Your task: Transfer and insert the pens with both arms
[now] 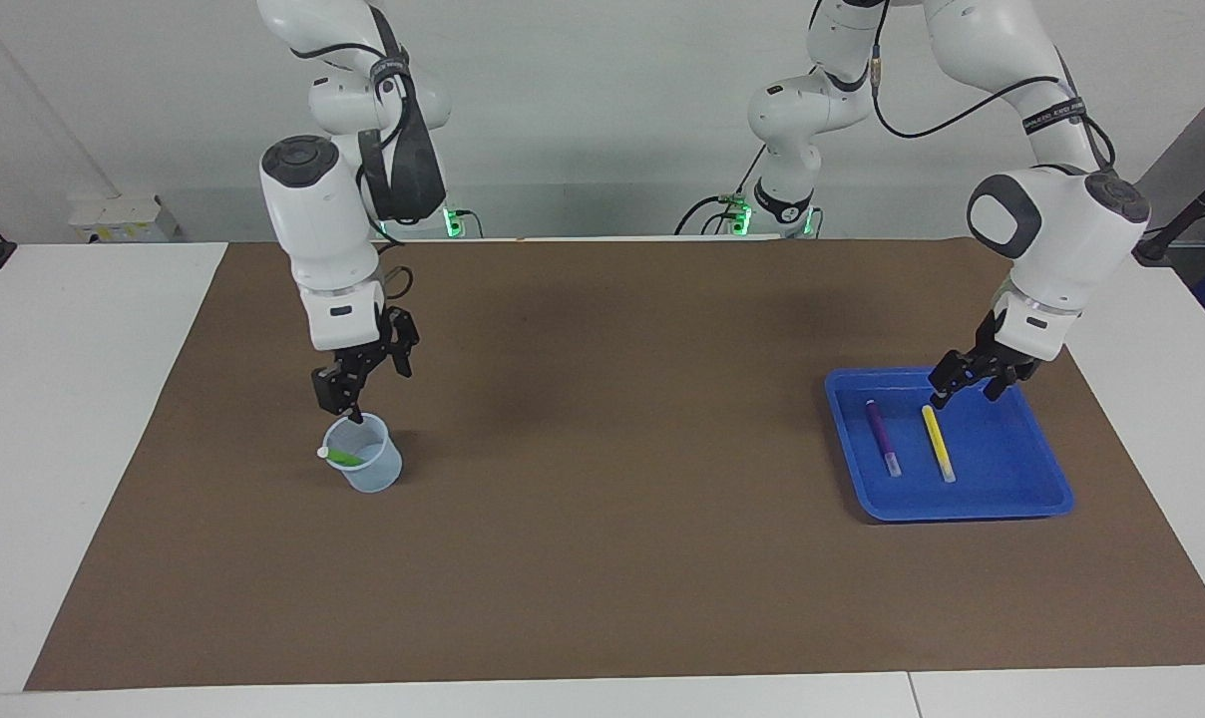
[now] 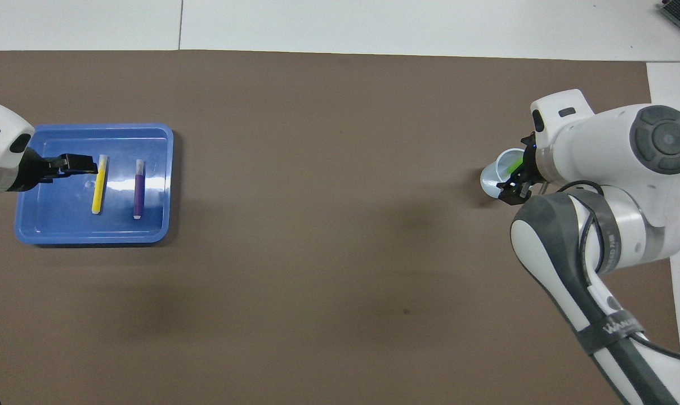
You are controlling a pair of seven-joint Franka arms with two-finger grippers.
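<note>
A green pen [image 1: 342, 457] leans in a clear plastic cup [image 1: 365, 466] toward the right arm's end of the table, its pale cap over the rim. My right gripper [image 1: 368, 384] hangs open just above the cup and touches nothing; from overhead it [image 2: 517, 180] partly covers the cup [image 2: 496, 177] and the green pen [image 2: 514, 166]. A purple pen [image 1: 882, 437] and a yellow pen [image 1: 938, 443] lie side by side in a blue tray [image 1: 962, 509]. My left gripper [image 1: 962, 389] is open, low over the tray at the yellow pen's [image 2: 98, 184] end farther from the robots.
A brown mat [image 1: 602, 558] covers most of the white table. The blue tray [image 2: 92, 239] sits toward the left arm's end, with the purple pen [image 2: 138, 188] lying in it beside the yellow one.
</note>
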